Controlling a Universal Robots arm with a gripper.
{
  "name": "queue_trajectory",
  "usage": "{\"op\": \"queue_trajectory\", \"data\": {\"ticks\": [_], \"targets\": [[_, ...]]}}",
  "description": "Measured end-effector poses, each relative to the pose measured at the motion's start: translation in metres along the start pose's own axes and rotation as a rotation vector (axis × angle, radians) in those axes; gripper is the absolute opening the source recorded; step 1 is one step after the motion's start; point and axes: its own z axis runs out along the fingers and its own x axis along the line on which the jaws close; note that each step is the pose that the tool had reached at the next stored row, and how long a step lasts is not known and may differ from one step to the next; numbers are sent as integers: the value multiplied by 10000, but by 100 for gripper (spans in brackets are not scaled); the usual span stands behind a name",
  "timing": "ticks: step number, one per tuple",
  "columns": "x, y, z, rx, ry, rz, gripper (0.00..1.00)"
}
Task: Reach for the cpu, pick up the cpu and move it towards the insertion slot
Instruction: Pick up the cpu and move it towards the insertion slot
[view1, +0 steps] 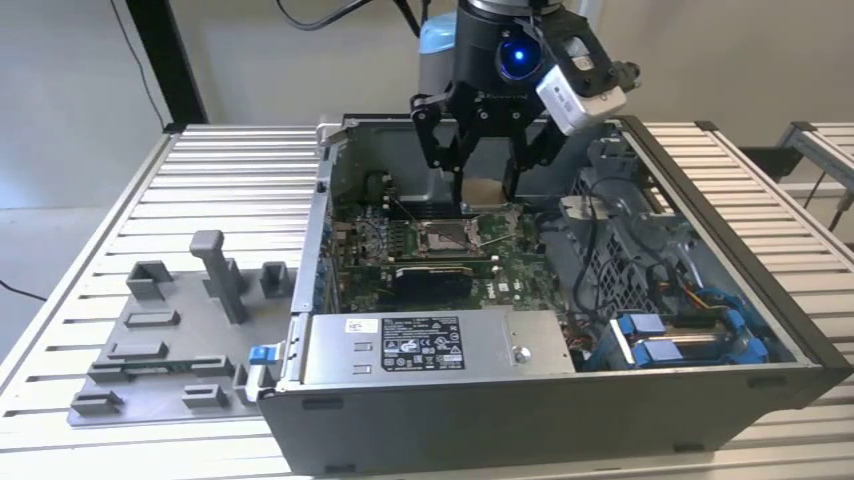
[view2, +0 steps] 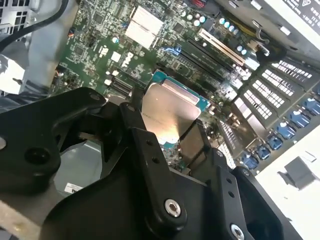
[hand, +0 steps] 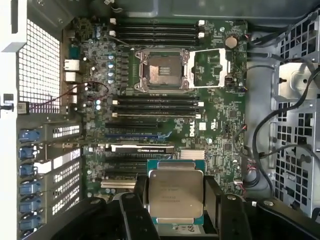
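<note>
My gripper (view1: 483, 192) hangs over the open computer case and is shut on the cpu (view1: 482, 190), a thin pale square plate held flat between the black fingers. In both wrist views the cpu (hand: 176, 194) (view2: 168, 111) shows its silvery top with a teal edge, clamped on two sides. The insertion slot (hand: 162, 71), a square socket with a shiny metal frame and brownish centre, lies on the green board, with its lid frame swung open beside it. In the exterior view the slot (view1: 445, 236) sits just below and in front of the held cpu.
The case walls (view1: 694, 200) enclose the board. A power supply box (view1: 434, 345) and blue-clipped drive bay (view1: 681, 335) fill the case's near side. Cables (hand: 270, 125) run beside the board. Grey fixture blocks (view1: 174, 320) stand on the slatted table at the exterior view's left.
</note>
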Motion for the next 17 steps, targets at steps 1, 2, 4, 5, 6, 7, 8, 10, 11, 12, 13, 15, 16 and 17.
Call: {"op": "queue_trajectory", "data": {"ticks": [1,2,4,5,6,7,8,10,11,12,13,15,16,17], "targets": [[0,0,0,0,2,1,0],[0,0,0,0,3,2,0],[1,13,2,-2,4,3,0],[1,40,2,-1,4,2,0],[1,75,4,0,4,1,0],[2,112,6,0,4,2,0],[2,152,9,0,4,1,0],[3,233,15,0,4,2,0],[4,274,17,1,4,2,0],[4,314,21,0,4,1,0],[5,359,24,0,4,2,0],[7,437,31,0,4,2,0],[9,477,35,0,4,1,0],[12,515,39,0,4,2,0]]}}
